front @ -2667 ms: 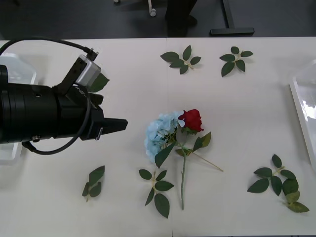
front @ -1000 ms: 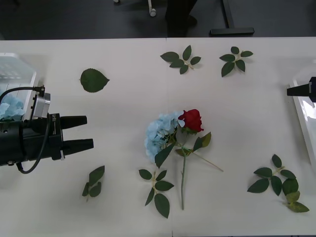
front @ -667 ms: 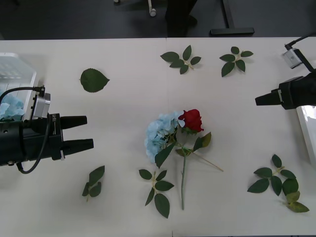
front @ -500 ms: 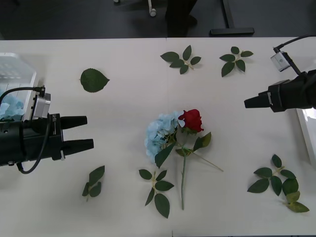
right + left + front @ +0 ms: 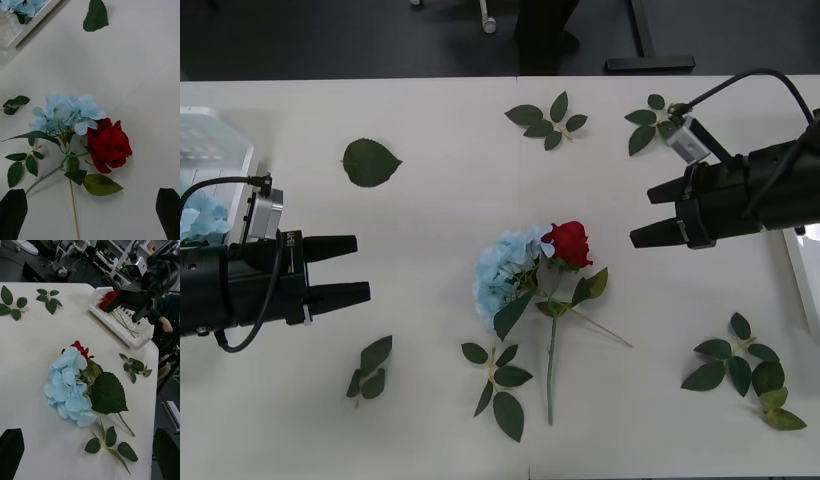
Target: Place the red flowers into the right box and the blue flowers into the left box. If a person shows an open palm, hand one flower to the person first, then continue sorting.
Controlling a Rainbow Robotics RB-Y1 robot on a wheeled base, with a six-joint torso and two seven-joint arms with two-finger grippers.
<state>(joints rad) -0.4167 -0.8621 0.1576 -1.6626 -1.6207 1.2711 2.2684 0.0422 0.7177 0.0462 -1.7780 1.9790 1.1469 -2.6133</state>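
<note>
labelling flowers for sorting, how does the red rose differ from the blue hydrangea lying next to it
The red rose has a small, tight, deep-red head; the blue hydrangea has a larger, fluffy, pale-blue cluster. The rose sits on the hydrangea's right, toward the open right gripper; the hydrangea faces the open left gripper. The rose's long thin stem shows plainly; a broad leaf crosses the hydrangea's. Both lie flat on the table, heads touching.

Even, bright overhead light washes the white table [image 5: 450, 130] pale, and the flowers and leaf sprigs cast only faint, soft shadows. The front view is sharp throughout. In the wrist views, the black fingertips [image 5: 13, 212] blur at the corners.
</note>
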